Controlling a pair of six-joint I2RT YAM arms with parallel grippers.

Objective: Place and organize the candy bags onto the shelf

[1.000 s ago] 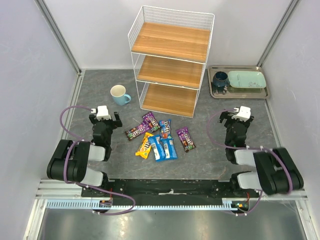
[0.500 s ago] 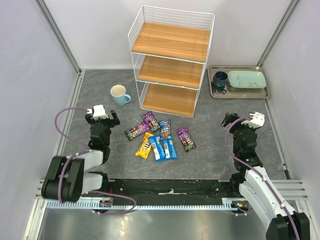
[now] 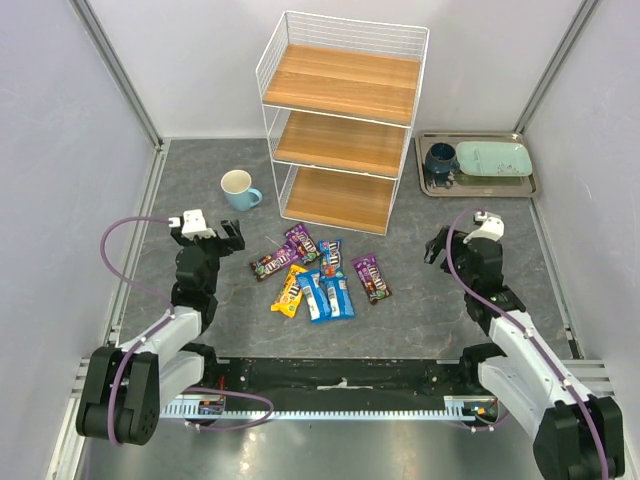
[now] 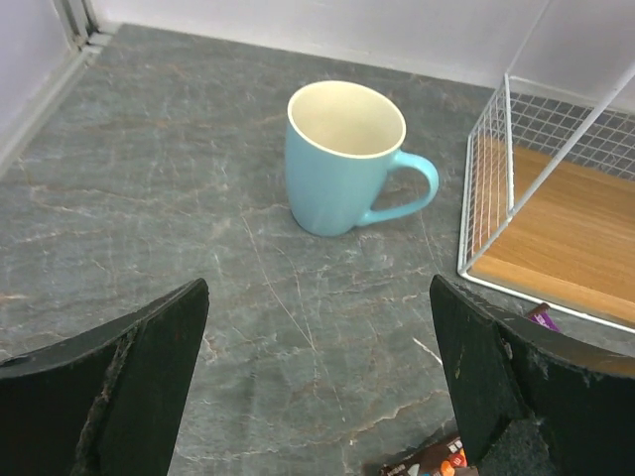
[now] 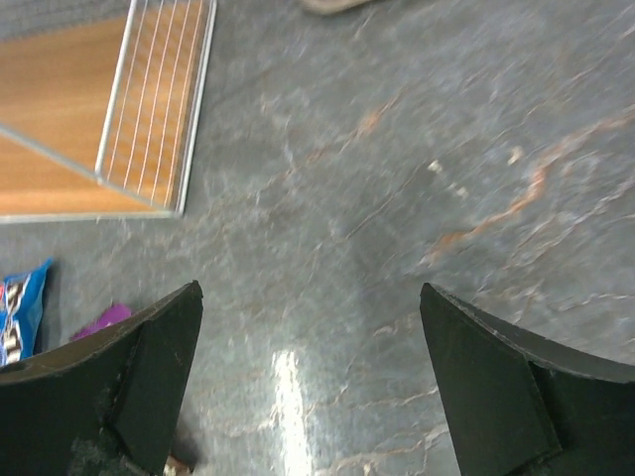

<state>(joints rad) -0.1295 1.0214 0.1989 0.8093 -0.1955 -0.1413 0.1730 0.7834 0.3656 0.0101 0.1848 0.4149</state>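
Glossy candy bags [image 3: 318,275] lie bunched on the grey table [image 3: 420,310], just in front of the shelf [image 3: 342,120]. Your left gripper [image 4: 317,288] and right gripper [image 5: 310,289] both gape wide, flanking the bags without touching them.

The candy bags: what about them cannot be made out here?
- Top view: candy bags overlap; print too small to read.
- Left wrist view: only two corners show; left gripper and bottom edge hide the rest.
- Right wrist view: blurred; blue bag cut by left edge.
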